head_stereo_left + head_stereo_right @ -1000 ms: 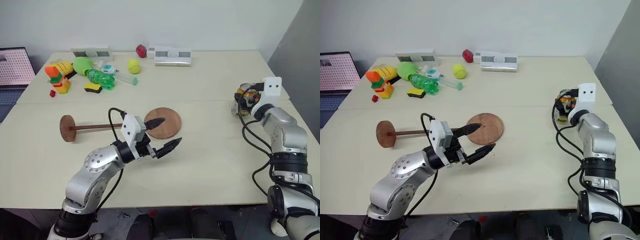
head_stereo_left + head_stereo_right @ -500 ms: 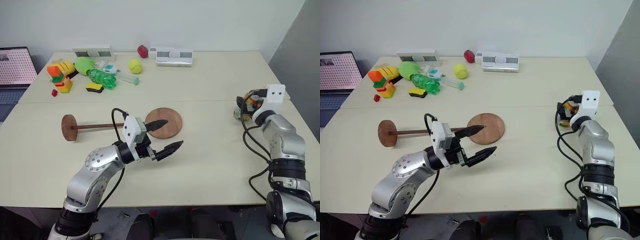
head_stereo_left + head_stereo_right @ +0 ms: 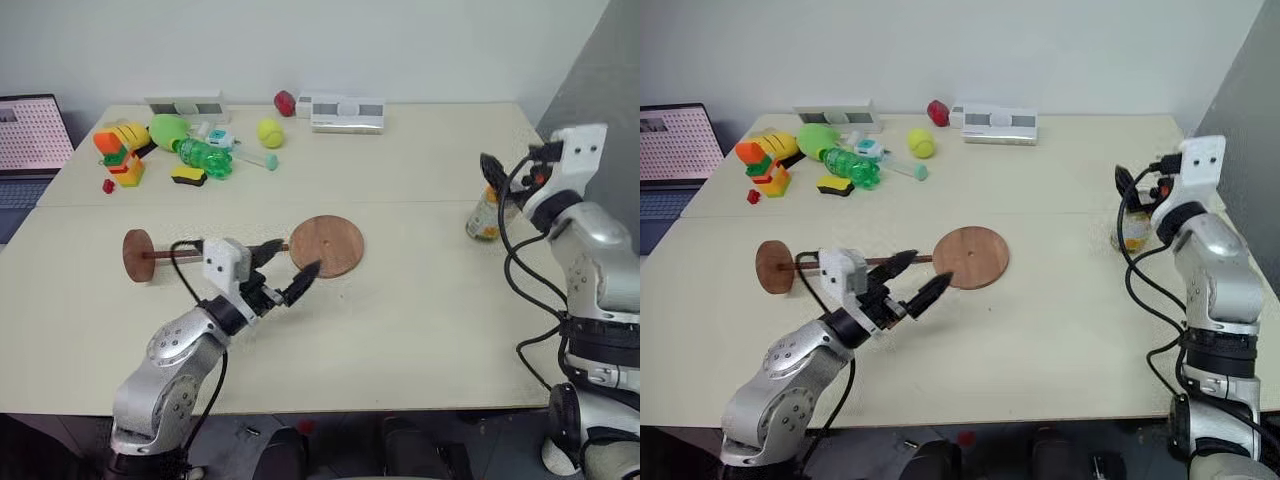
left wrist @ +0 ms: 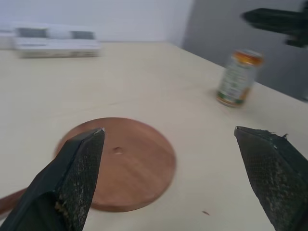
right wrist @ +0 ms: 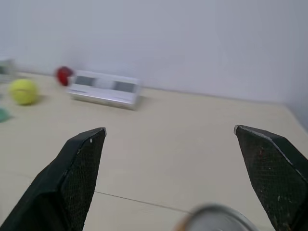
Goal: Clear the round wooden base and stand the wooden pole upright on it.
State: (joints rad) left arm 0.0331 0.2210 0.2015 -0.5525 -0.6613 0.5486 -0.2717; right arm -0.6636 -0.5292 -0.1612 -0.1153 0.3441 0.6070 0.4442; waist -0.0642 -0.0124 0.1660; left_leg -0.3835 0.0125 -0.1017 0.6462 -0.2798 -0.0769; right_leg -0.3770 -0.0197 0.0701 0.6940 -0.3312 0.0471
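The round wooden base (image 3: 326, 245) lies bare in the middle of the table, its small centre hole (image 4: 117, 151) showing. The wooden pole (image 3: 200, 252) lies flat to its left, its end disc (image 3: 137, 255) at the far left and its tip near the base's edge. My left gripper (image 3: 300, 254) hovers open over that tip, holding nothing. At the right, my right gripper (image 3: 505, 172) hangs open above a yellow-green can (image 3: 483, 215) that stands upright on the table, free of the fingers.
Toys cluster at the back left: a green bottle (image 3: 203, 157), a tennis ball (image 3: 267, 131), colourful blocks (image 3: 120, 152). A white device (image 3: 346, 112) and a red object (image 3: 283, 102) sit at the back edge. A laptop (image 3: 30, 130) stands beyond the table's left side.
My right gripper has lifted off the can, which stays standing on the table. My left gripper has swung left from beside the base to the pole's tip.
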